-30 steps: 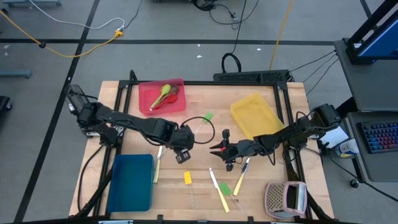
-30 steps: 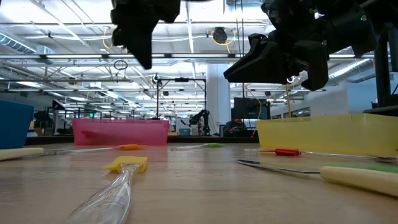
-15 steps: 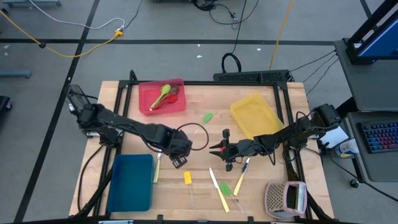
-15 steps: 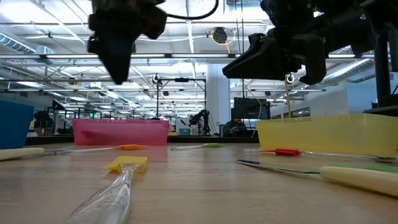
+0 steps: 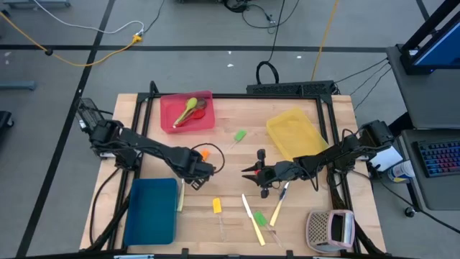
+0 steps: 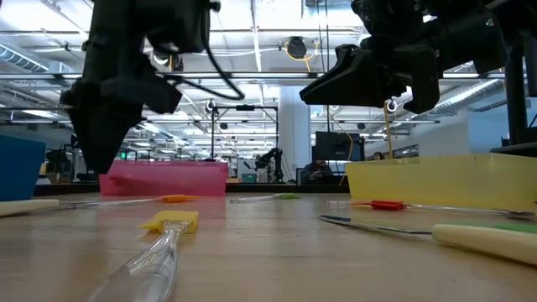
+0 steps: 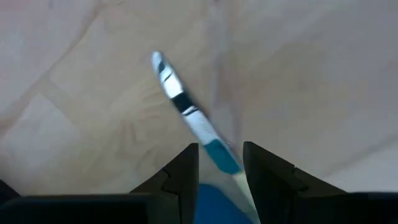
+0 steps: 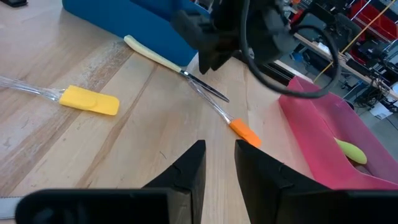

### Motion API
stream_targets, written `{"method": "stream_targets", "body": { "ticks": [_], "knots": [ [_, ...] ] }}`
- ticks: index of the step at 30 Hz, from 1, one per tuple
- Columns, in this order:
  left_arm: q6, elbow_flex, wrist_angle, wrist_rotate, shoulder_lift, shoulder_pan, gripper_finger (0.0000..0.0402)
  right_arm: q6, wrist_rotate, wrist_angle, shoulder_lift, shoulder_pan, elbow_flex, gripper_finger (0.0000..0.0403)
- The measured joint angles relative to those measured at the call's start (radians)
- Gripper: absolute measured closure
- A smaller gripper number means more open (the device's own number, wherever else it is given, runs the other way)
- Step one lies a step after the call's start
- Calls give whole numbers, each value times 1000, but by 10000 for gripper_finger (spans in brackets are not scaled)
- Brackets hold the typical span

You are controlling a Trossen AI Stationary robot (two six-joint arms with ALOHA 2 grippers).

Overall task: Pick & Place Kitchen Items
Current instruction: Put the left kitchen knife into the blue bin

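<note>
A wooden table (image 5: 230, 155) in a wide workshop carries our trays: red at eleven o'clock, yellow at one, blue at seven. Our left gripper (image 5: 194, 177) hangs over a cream-handled knife (image 5: 181, 196) lying beside the blue tray (image 5: 151, 211), its fingers (image 7: 180, 177) parted with the blade showing between them and nothing held. We judge the knife light, stiff, thin and slippery, lying flat on the wood; the thicker cream handle looks the safer place to pinch than the blade. The left arm reaches low across from nine o'clock. Our right gripper (image 5: 253, 171) waits near centre, its fingers (image 8: 186, 165) slightly apart and empty.
</note>
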Motion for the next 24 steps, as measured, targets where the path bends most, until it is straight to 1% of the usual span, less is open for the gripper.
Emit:
{"method": "stream_targets", "body": {
  "ticks": [6, 13, 17, 24],
  "knots": [
    [-22, -75, 24, 25, 0, 28, 270, -9, 0, -3, 0, 0, 0, 325],
    [-24, -140, 178, 50, 0, 31, 270, -17, 0, -10, 0, 0, 0, 325],
    [-50, -159, 161, 54, -5, 32, 270, -18, 0, -11, 0, 0, 0, 325],
    [-24, -164, 168, 43, -3, 42, 270, -18, 0, -11, 0, 0, 0, 325]
  ]
}}
